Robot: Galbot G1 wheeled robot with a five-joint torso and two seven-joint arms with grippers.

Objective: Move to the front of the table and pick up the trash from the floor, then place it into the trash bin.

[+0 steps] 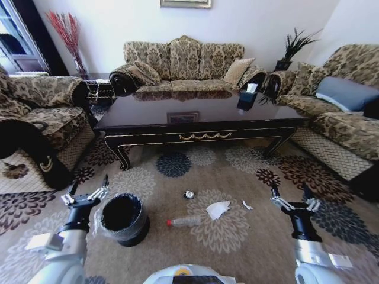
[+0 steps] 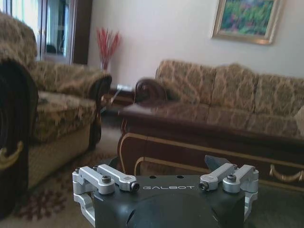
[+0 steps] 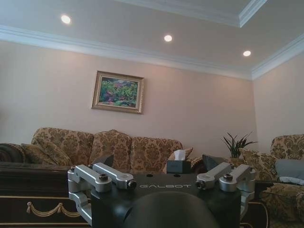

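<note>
Robot's parked in front of the table [image 1: 201,118], litter spread on the floor [image 1: 249,236] between it and the table apron. Bottle [image 1: 186,221] lies on its side, red cap toward the trash bin [image 1: 122,219], which stands just beside it on the robot's left. Crumpled paper [image 1: 217,209] sits near the bottle's far end, a smaller white scrap [image 1: 247,205] a bit further right, and the round silvery piece [image 1: 189,194] closer to the table.

Left gripper [image 1: 86,194] hangs beside the bin, right gripper [image 1: 294,203] hovers over the carpet right of the scrap. Both have jaws spread wide, nothing held, both well above the litter.

Handling guess:
- bottle looks empty: light, thin wall, slick, will roll on the pile. Take it across the mid-body, fingers square to its long axis. Squeeze too hard and it buckles and squirts out
- paper: near weightless, soft, no fixed shape. Pinch the highest fold, close fully
- silvery piece: small, low, likely rigid. Hardest pick, fingers will probably dig into carpet; can't tell what it is from here
- scrap lies flat, little to grab

Bin liner is loose and crinkly over the rim, could snag a finger on release
</note>
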